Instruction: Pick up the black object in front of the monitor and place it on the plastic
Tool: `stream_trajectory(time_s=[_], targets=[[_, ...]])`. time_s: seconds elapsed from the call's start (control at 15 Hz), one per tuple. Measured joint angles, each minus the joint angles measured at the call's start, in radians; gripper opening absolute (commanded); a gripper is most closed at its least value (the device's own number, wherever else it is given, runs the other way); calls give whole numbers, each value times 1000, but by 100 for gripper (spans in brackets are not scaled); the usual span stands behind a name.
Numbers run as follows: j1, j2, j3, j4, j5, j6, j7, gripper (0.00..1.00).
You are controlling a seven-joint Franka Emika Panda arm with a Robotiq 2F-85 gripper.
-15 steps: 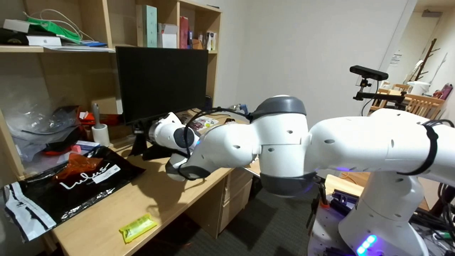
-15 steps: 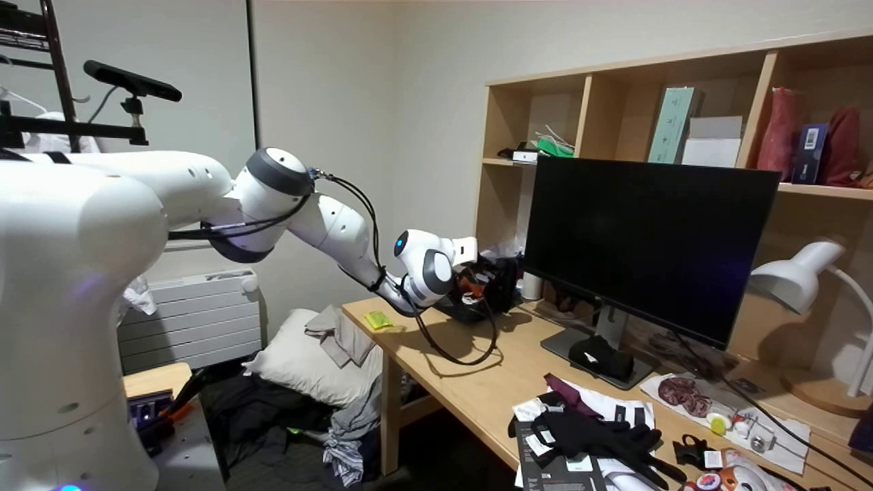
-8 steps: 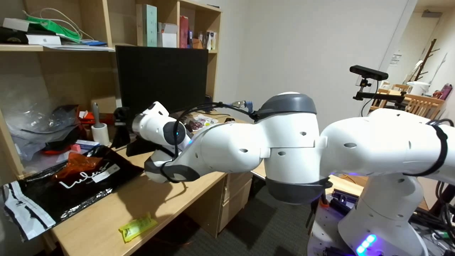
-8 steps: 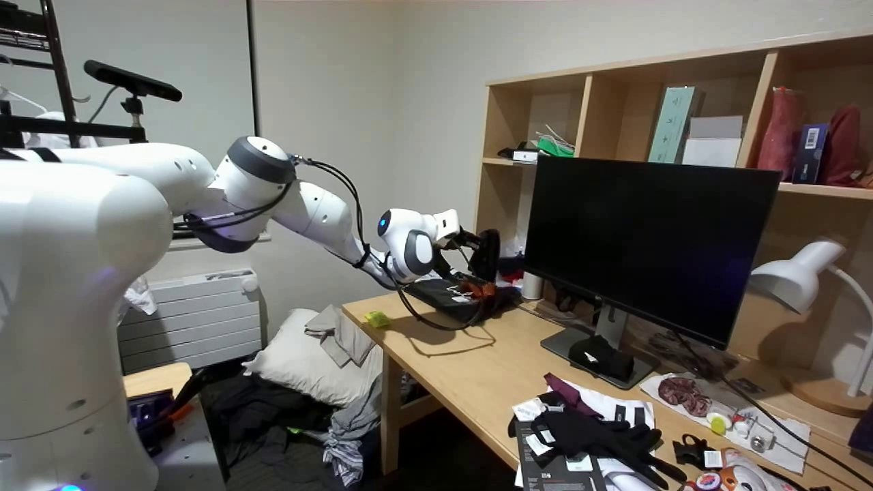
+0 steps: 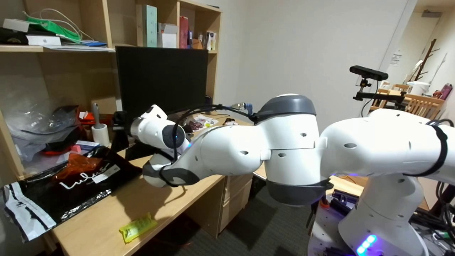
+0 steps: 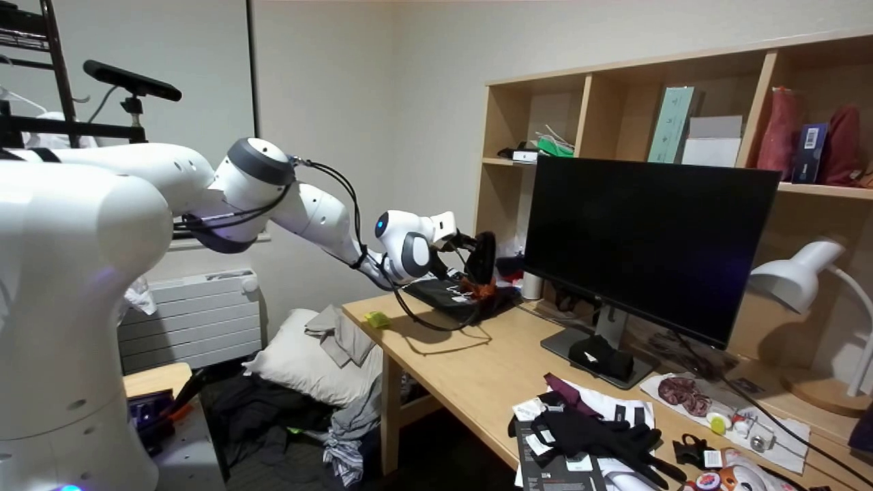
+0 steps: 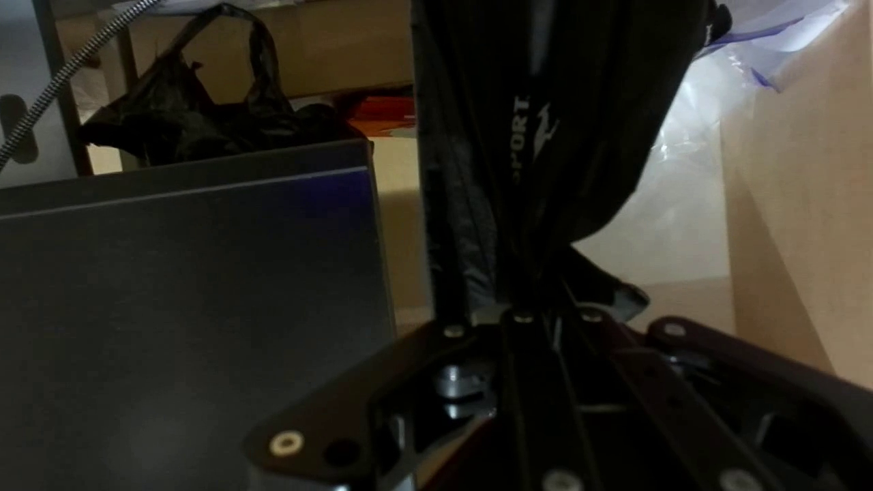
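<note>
The black object [image 7: 593, 157] is a limp, dark fabric-like piece with light lettering and a small light logo in the wrist view. My gripper [image 7: 545, 317] is shut on its end. In both exterior views, the black object [image 6: 483, 258] hangs from the gripper [image 6: 469, 241] above the desk, left of the monitor; it also shows beside the monitor's edge [image 5: 120, 140]. The plastic [image 5: 87, 193], black with white lettering and a whitish edge, lies flat on the desk. It also shows [image 6: 436, 294] below the gripper. I cannot tell whether the black object touches it.
The monitor [image 5: 161, 83] stands close beside the gripper. A lumpy black item [image 6: 600, 358] lies on its base. Crumpled orange wrap [image 5: 78, 164] lies on the plastic. A lint roller [image 5: 100, 134] stands behind it. A yellow packet [image 5: 138, 227] lies near the desk edge.
The arm has moved toward the plastic's side and risen, away from in front of the monitor, bringing the held black object into view. Over the last half second it has only dropped slightly.
</note>
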Motion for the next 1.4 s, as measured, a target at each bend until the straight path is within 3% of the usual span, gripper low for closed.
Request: stream_trajectory(time_s=[0.2,0.67,0.8,1.07,1.4], targets=[[0,0,17,33,-66,-1,-21,7],[-27,3,144,43,-189,-1,-56,6],[-39,2,163,47,-200,-1,-75,32],[-67,2,194,65,-246,-1,-84,56],[-82,-4,178,90,-233,-1,-77,88]])
